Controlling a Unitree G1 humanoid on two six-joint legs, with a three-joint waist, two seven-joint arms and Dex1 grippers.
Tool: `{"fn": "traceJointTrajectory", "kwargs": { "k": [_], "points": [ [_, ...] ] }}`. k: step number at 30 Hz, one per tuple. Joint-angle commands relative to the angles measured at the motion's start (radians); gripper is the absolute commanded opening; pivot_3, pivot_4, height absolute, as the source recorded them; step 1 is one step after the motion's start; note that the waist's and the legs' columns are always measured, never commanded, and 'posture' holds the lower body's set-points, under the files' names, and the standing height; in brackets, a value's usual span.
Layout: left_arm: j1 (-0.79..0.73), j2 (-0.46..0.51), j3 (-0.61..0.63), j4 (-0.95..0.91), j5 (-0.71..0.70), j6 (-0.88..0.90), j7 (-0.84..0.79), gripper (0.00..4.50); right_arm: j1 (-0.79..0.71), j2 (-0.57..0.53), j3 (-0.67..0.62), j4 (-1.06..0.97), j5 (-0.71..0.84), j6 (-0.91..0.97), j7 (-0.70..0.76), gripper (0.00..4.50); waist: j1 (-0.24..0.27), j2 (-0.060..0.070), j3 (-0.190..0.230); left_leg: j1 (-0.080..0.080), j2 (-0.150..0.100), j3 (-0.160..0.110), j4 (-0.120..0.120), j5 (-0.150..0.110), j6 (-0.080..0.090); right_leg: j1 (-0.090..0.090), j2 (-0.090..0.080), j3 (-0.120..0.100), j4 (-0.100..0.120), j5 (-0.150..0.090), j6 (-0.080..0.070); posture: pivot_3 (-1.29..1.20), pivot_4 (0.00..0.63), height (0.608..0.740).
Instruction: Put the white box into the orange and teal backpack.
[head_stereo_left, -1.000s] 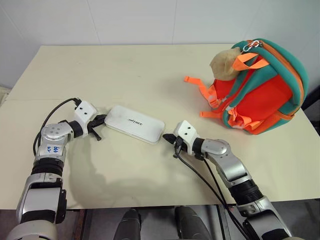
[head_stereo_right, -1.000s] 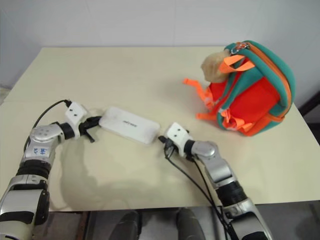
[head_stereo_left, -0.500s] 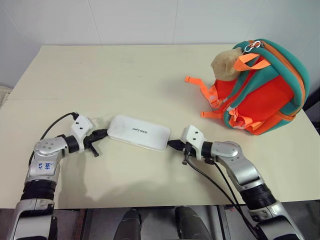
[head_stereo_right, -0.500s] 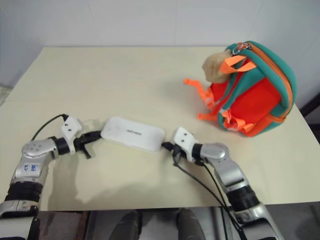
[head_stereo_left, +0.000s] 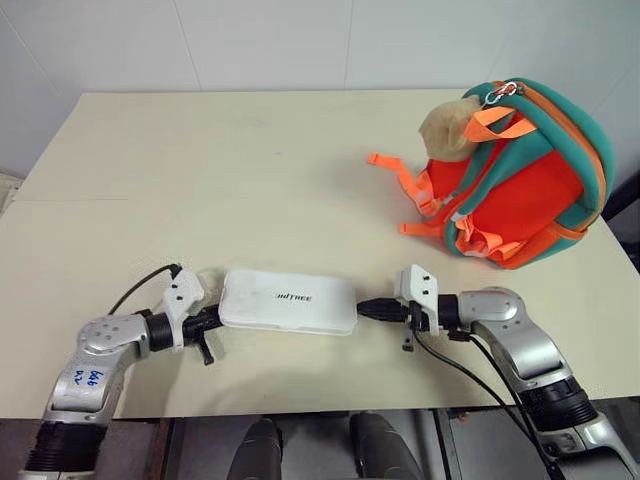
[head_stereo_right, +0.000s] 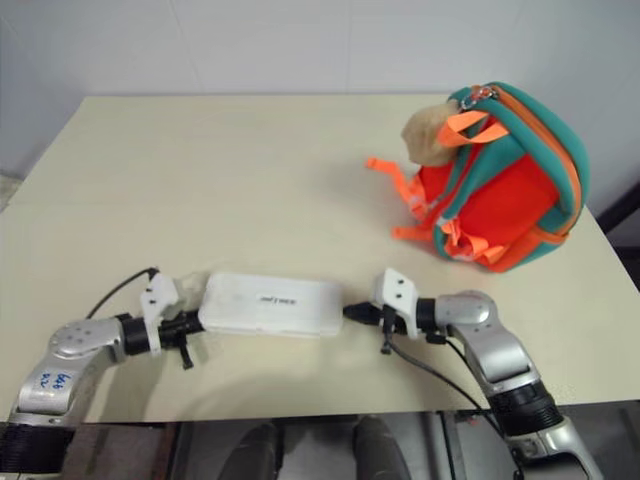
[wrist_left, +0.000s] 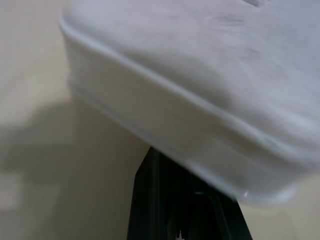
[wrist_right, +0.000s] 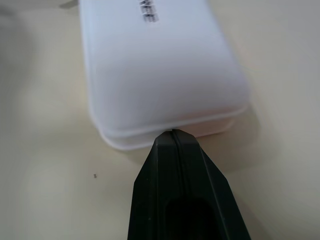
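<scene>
- The white box (head_stereo_left: 288, 301) lies flat near the front edge of the cream table (head_stereo_left: 250, 170), lettering up, its long side running left to right.
- The left gripper (head_stereo_left: 212, 322) comes in from the left, fingers pressed together, tips at the box's left short end.
- In the left wrist view the box (wrist_left: 210, 95) looms over that closed pair of black fingers (wrist_left: 165, 200), and it's blurred there, so whether the tips touch the end or sit slightly under its edge is hard to call.
- The right gripper (head_stereo_left: 366, 309) mirrors it from the other side, lying nearly level and pointing left.
- Its fingers (wrist_right: 175, 165) are closed into one wedge, the tip right against the rim of the box's right short end in the right wrist view.
- So the box sits pinched end to end between two closed grippers, neither one clasping anything between its own fingers.
- The orange and teal backpack (head_stereo_left: 520, 180) stands well apart at the far right of the table, a tan plush toy (head_stereo_left: 448, 125) at its top and an orange strap (head_stereo_left: 395, 170) trailing left across the tabletop.
</scene>
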Motion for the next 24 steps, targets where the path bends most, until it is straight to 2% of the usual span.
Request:
{"fn": "traceJointTrajectory", "kwargs": {
  "k": [1, 5, 13, 17, 24],
  "points": [
    [0.022, 0.003, 0.003, -0.062, -0.026, 0.023, 0.003, 0.01, -0.03, 0.009, -0.021, 0.033, 0.013, -0.05, 0.014, 0.0, 0.001, 0.0, 0.0, 0.0, 0.0, 0.0, 0.0, 0.0, 0.0, 0.001, 0.0, 0.0, 0.0, 0.0, 0.0, 0.0, 0.15, 0.74],
    [0.034, 0.017, 0.006, -0.07, -0.019, 0.037, 0.008, 0.01, -0.045, 0.017, -0.014, 0.06, 0.009, -0.074, 0.018, 0.0, 0.001, 0.0, 0.0, 0.001, 0.0, 0.0, 0.0, 0.0, 0.0, 0.002, 0.0, -0.001, -0.002, 0.0, 0.0, 0.0, 0.15, 0.74],
    [0.071, 0.136, 0.025, 0.0, 0.031, -0.002, -0.027, 0.01, -0.034, 0.023, -0.012, 0.046, 0.01, -0.077, 0.014, 0.0, -0.001, 0.0, 0.0, 0.001, 0.001, 0.0, -0.004, 0.0, 0.0, 0.003, 0.0, -0.001, -0.006, 0.0, 0.0, 0.0, 0.15, 0.74],
    [0.047, 0.231, 0.01, 0.094, 0.098, -0.05, -0.043, 0.01, -0.026, 0.031, -0.008, 0.033, 0.013, -0.07, 0.011, 0.0, -0.003, 0.0, 0.0, 0.002, 0.001, 0.001, -0.004, 0.0, 0.0, 0.003, 0.0, -0.001, -0.006, 0.0, -0.001, 0.0, 0.15, 0.74],
    [0.015, 0.356, -0.027, 0.118, 0.102, 0.007, -0.119, 0.01, -0.029, 0.035, -0.008, 0.03, 0.013, -0.065, 0.016, 0.0, -0.009, 0.001, 0.0, 0.01, 0.002, 0.004, -0.009, 0.0, 0.0, 0.006, 0.001, 0.002, -0.006, -0.002, -0.006, 0.0, 0.15, 0.74]
  ]
}}
